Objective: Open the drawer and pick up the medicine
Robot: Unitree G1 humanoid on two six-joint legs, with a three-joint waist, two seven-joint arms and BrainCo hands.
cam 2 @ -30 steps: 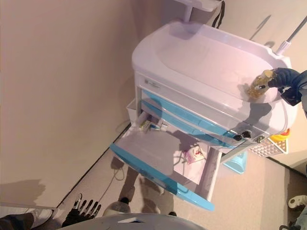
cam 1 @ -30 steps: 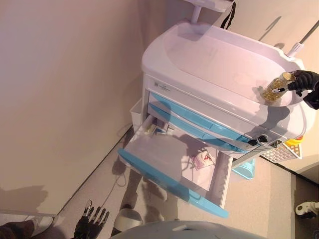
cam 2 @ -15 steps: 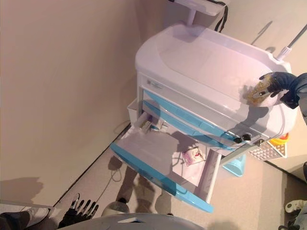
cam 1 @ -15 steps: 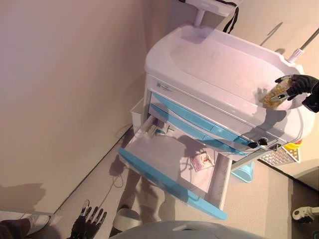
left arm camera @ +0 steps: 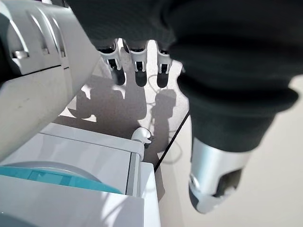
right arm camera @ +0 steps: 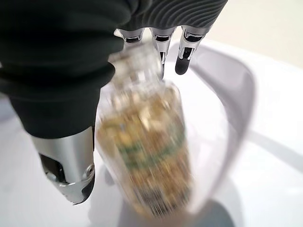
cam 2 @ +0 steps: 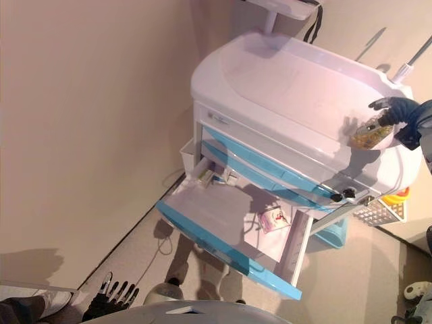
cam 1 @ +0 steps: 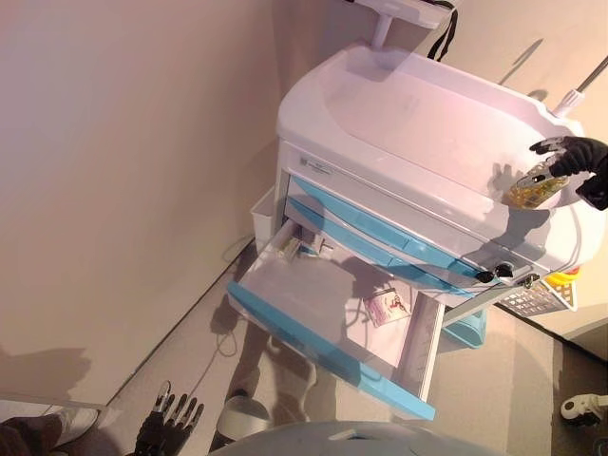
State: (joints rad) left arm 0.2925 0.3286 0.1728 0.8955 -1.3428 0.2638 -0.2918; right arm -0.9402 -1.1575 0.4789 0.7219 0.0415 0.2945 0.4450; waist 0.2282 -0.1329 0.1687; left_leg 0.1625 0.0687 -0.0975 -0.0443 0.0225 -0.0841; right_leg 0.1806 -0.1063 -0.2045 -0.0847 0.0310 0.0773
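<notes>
- Two hands show, well apart: the right hand (cam 1: 574, 157) is up over the far right end of the white cart's top (cam 1: 427, 114), and the left hand (cam 1: 169, 418) hangs low near the floor (cam 1: 190, 351) by the wall.
- One drawer (cam 1: 328, 318), the lowest, with a blue front, stands pulled out; the blue drawers above it are closed.
- Inside the open drawer the eye views show a small white packet (cam 1: 387, 306) with red print near its right side, and some small items at its back left corner, too small to tell.
- The medicine bottle (cam 2: 370, 133), clear with yellowish contents, is at the right hand, tilted over the cart's top near its right rim.
- The right wrist view adds what the eye views cannot: the bottle (right arm camera: 144, 151) lies between the thumb and the row of fingers (right arm camera: 183, 52), with the fingers straight past its cap end, not curled round it. It is blurred, and I cannot tell whether it touches the top.
- From the eye views the right hand reads only as a dark shape with fingers fanned above the bottle.
- The left wrist view shows the left hand's fingers (left arm camera: 137, 66) straight and side by side, thumb apart, holding nothing, over the floor beside the cart's lower corner.
- A white wire basket (cam 1: 537, 296) hangs on the cart's right side.
</notes>
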